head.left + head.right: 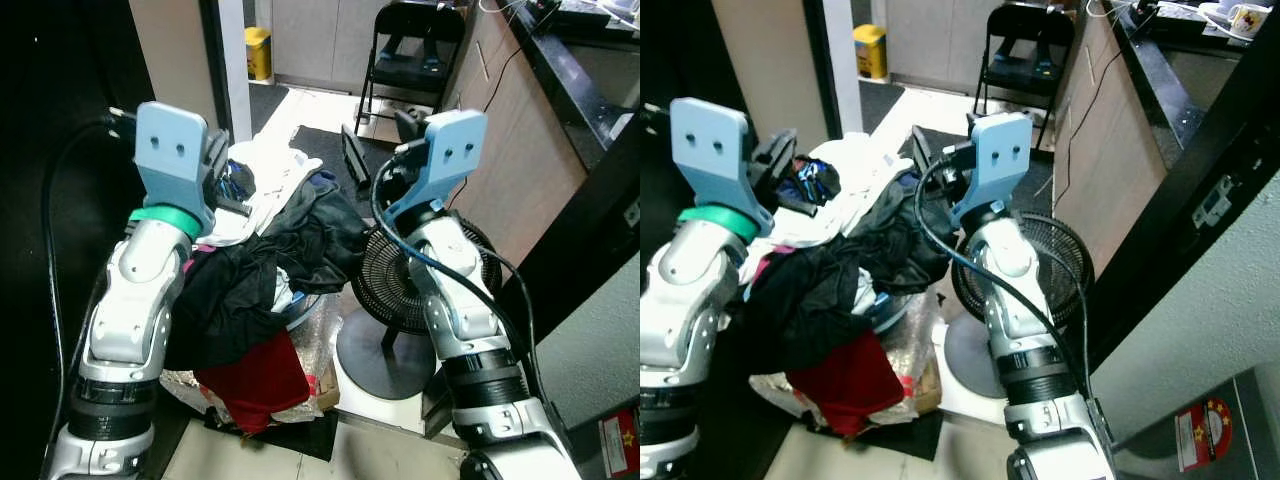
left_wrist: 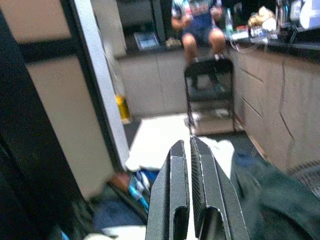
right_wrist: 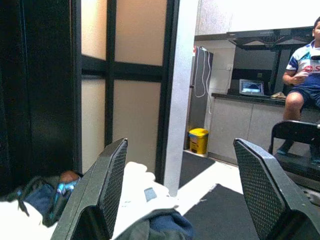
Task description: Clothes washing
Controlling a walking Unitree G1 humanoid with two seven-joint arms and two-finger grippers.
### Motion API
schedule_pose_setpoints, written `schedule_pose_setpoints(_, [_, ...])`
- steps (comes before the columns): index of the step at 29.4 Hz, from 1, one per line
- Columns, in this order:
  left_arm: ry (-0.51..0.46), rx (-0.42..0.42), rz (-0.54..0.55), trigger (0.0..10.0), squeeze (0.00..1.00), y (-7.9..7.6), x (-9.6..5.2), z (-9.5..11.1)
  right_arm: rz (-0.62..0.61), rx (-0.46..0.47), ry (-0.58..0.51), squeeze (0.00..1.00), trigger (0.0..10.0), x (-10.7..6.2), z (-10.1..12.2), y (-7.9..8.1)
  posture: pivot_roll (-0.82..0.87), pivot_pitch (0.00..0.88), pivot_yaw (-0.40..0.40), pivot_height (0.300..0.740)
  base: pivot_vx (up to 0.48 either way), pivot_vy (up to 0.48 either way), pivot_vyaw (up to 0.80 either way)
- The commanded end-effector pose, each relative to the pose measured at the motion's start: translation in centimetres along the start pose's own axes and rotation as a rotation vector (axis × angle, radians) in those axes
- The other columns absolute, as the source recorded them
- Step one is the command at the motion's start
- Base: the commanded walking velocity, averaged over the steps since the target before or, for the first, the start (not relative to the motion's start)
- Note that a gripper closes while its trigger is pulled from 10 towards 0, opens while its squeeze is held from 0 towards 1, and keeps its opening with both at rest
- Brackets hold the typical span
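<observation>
Your clothes pile point(image 1: 270, 270) sits heaped below both raised arms, soft and tangle-prone, so pinch a bunched fold of the black top garment; left gripper point(image 2: 190, 165) fingers together, right gripper point(image 3: 180, 190) fingers apart.

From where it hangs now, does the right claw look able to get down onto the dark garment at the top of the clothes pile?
Probably yes. The right claw hangs open above the pile's far edge, with the dark garment just below and beside it. Nothing lies between them; the fan stands off to its right.
</observation>
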State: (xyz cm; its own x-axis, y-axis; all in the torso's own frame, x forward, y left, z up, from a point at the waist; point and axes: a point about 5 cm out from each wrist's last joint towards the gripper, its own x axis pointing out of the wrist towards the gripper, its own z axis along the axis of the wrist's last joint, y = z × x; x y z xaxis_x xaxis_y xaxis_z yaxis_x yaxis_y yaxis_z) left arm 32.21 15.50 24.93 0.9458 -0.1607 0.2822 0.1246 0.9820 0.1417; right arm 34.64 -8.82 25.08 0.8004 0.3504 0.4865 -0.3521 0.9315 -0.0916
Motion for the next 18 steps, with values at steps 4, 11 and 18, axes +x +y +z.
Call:
schedule_pose_setpoints(4, [0.126, -0.072, 0.029, 10.0, 0.00, 0.6, -0.1, -2.6, 0.028, -0.008, 0.109, 0.00, 10.0, -0.9, -2.5, 0.1, 0.04, 0.018, 0.021, 0.740, 0.000, 0.000, 0.00])
schedule_pose_setpoints(11, [0.299, 0.119, -0.016, 10.0, 0.00, 1.9, 0.1, -5.4, -0.022, 0.184, 0.156, 0.00, 10.0, 0.4, -3.0, -0.3, 0.06, 0.048, 0.010, 0.740, 0.000, 0.000, 0.00])
schedule_pose_setpoints(18, [0.309, 0.114, 0.042, 10.0, 0.00, 3.5, 0.9, -4.8, 0.158, 0.236, 0.189, 0.00, 10.0, 1.0, -3.3, 2.1, 0.09, 0.081, 0.009, 0.740, 0.000, 0.000, 0.00])
